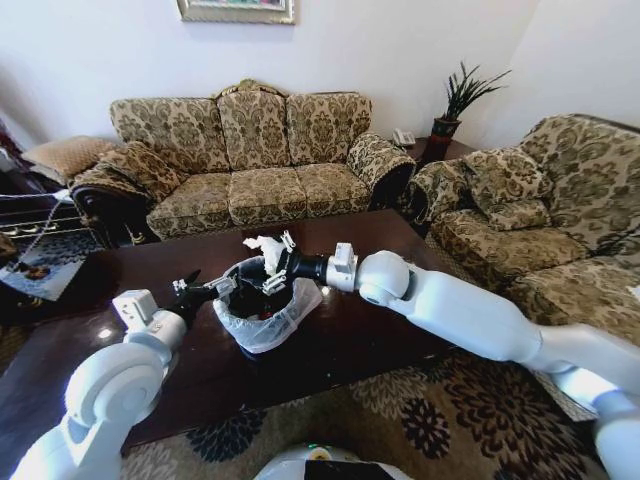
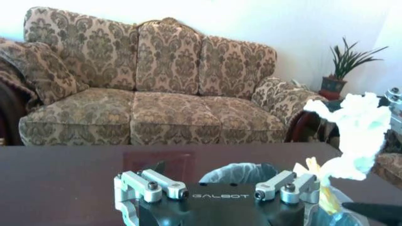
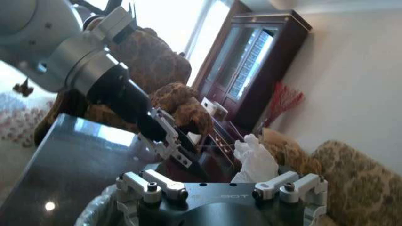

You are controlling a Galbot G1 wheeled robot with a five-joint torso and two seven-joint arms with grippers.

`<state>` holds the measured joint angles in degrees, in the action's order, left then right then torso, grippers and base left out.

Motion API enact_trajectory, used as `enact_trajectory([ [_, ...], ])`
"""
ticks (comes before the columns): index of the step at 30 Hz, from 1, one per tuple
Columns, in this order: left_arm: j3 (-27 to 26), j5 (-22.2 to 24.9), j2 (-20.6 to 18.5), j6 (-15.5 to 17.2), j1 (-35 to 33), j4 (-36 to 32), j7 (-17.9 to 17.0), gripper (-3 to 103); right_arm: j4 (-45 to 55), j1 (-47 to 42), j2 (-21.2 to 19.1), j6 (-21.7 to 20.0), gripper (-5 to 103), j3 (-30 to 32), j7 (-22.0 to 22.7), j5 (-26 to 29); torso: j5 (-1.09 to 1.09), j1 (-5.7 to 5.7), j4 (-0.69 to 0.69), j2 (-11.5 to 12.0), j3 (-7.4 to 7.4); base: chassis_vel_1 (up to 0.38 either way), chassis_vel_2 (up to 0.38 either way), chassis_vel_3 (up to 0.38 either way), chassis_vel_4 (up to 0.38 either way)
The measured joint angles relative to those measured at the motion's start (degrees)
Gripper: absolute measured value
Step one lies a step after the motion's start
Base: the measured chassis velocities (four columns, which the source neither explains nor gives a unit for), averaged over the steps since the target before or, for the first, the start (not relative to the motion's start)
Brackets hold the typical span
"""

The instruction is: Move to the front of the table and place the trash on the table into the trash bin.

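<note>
A crumpled tissue (image 1: 268,247) was beside the open jaws of the right gripper (image 1: 277,262) just above the far rim of the bin (image 1: 262,322) on the table (image 1: 380,330). The left gripper (image 1: 200,291), jaws apart, was held at the bin's left rim.

Trash bin (image 1: 262,312) mouth crowded: right gripper (image 1: 272,262) with white tissue (image 1: 266,246) over its 12 o'clock rim, left gripper (image 1: 205,290) at 9 o'clock. Table (image 1: 360,335) bare from 3 to 6 o'clock.
</note>
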<state>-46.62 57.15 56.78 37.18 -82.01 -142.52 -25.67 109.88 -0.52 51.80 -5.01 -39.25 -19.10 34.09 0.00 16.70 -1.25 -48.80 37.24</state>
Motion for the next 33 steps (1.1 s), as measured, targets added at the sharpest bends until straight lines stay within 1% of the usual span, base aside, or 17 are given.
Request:
enact_trajectory([
  [1,0.00,-0.12,0.06,-0.10,0.03,-0.01,0.28,100,-0.72,0.46,0.18,1.47,100,-0.16,-0.93,-2.86,-0.01,0.00,0.00,0.00,0.00,0.000,0.000,0.000,0.000],
  [2,0.00,-0.12,0.06,-0.10,0.03,-0.01,0.28,100,-0.72,0.46,0.18,1.47,100,-0.16,-0.93,-2.86,-0.01,0.00,0.00,0.00,0.00,0.000,0.000,0.000,0.000],
  [5,-0.18,-0.71,0.30,-0.49,-0.13,-0.14,1.22,100,-2.42,1.13,0.80,4.81,100,-0.34,-2.75,-9.89,-0.01,0.00,-0.01,0.00,0.00,0.000,0.000,0.000,0.000],
  [6,-0.18,-0.71,0.30,-0.49,-0.13,-0.14,1.22,100,-2.42,1.13,0.80,4.81,100,-0.34,-2.75,-9.89,-0.01,0.00,-0.01,0.00,0.00,0.000,0.000,0.000,0.000],
  [7,-0.29,-0.83,0.40,-0.75,-0.25,-0.27,1.66,100,-2.95,1.16,1.00,5.99,100,-0.48,-3.20,-12.28,-0.01,0.00,-0.01,0.00,0.00,0.000,0.000,0.000,0.000],
  [9,-0.44,-0.87,0.65,-1.49,-0.37,-0.44,2.74,100,-3.91,1.04,1.41,8.05,100,-0.76,-3.46,-15.35,-0.01,0.00,0.00,0.00,0.00,0.000,0.000,0.000,0.000],
  [10,-0.44,-0.87,0.65,-1.49,-0.37,-0.44,2.74,100,-3.91,1.04,1.41,8.05,100,-0.76,-3.46,-15.35,-0.01,0.00,0.00,0.00,0.00,0.000,0.000,0.000,0.000],
  [12,-0.57,-0.97,0.91,-2.94,-0.54,-0.51,4.59,100,-5.49,0.80,2.24,10.46,100,-1.02,-3.79,-19.01,0.00,0.00,0.00,0.00,0.00,0.000,0.000,0.000,0.000],
  [13,-0.57,-0.97,0.91,-2.94,-0.54,-0.51,4.59,100,-5.49,0.80,2.24,10.46,100,-1.02,-3.79,-19.01,0.00,0.00,0.00,0.00,0.00,0.000,0.000,0.000,0.000],
  [16,-0.69,-1.04,1.12,-4.17,-0.76,-0.71,6.83,100,-7.43,0.76,3.37,11.59,100,-1.10,-3.82,-21.94,-0.01,0.00,0.00,0.00,0.00,0.000,0.000,0.000,0.000],
  [17,-0.69,-1.04,1.12,-4.17,-0.76,-0.71,6.83,100,-7.43,0.76,3.37,11.59,100,-1.10,-3.82,-21.94,-0.01,0.00,0.00,0.00,0.00,0.000,0.000,0.000,0.000],
  [20,-0.80,-0.41,1.22,-4.50,-0.92,-0.74,8.85,100,-9.87,0.84,4.39,12.94,100,-1.08,-3.80,-24.17,-0.01,0.00,-0.01,0.00,0.00,0.000,0.000,0.000,0.000],
  [23,-0.71,0.90,1.20,-4.56,-0.84,-0.74,9.70,100,-11.34,0.85,4.80,13.63,100,-1.06,-3.70,-25.29,-0.01,0.00,0.00,0.00,0.00,0.000,0.000,0.000,0.000],
  [28,0.16,3.41,1.33,-4.48,-0.68,-0.74,10.03,100,-12.54,0.83,5.37,14.14,100,-0.95,-3.40,-26.21,0.00,0.00,0.00,0.00,0.00,0.000,0.000,0.000,0.000],
  [33,0.86,3.87,1.80,-4.42,-0.65,-0.74,10.98,100,-12.56,0.85,5.84,14.05,100,-0.94,-2.86,-25.96,-0.01,0.00,-0.01,0.00,0.00,0.000,0.000,0.000,0.000],
])
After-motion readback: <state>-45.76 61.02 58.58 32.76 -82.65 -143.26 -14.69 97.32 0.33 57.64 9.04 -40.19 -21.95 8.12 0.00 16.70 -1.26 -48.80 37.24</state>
